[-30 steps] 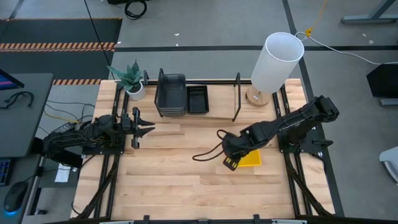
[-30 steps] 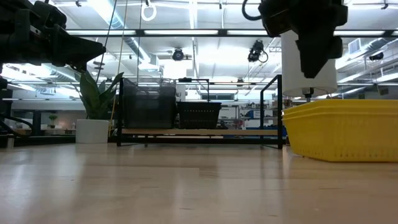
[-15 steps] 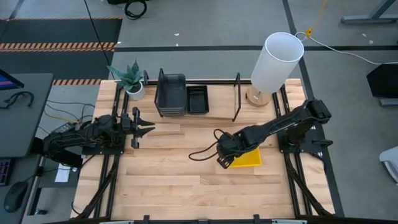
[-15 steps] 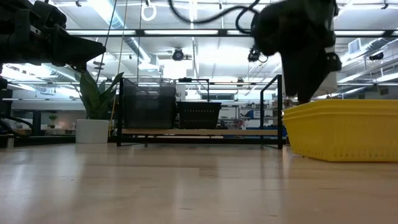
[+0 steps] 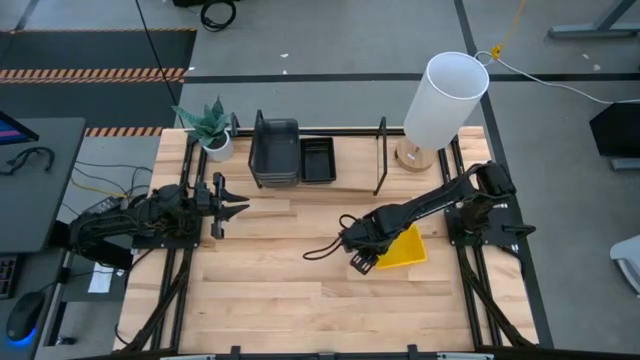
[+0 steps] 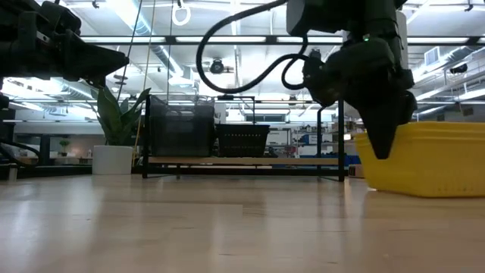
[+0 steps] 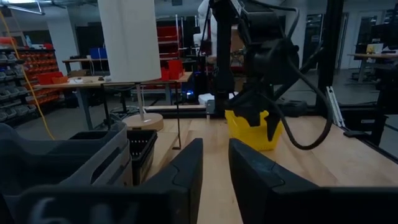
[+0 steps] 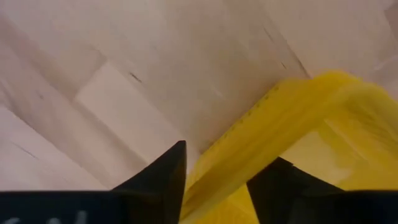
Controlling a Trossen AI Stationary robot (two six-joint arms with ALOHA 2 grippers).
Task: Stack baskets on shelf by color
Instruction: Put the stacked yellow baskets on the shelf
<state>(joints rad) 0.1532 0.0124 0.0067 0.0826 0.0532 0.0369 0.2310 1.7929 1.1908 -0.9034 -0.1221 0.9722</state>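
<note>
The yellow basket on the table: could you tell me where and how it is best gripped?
Probably by its rim wall, from above: the yellow basket is shallow and open-topped, and the right gripper already straddles that edge, one finger outside and one inside.

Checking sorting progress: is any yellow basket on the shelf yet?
No: in the high view the shelf holds only grey and black baskets; the yellow basket sits on the table.

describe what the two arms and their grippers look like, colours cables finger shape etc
Both arms are dark, black-looking jointed links on black frame rails at either end of the table top. The right gripper ends in two dark fingers tapering to blunt points, and a black cable loops loosely off its wrist. The left gripper has the same dark pair of fingers, thick and wedge-shaped in its wrist view. No coloured markings are readable.
</note>
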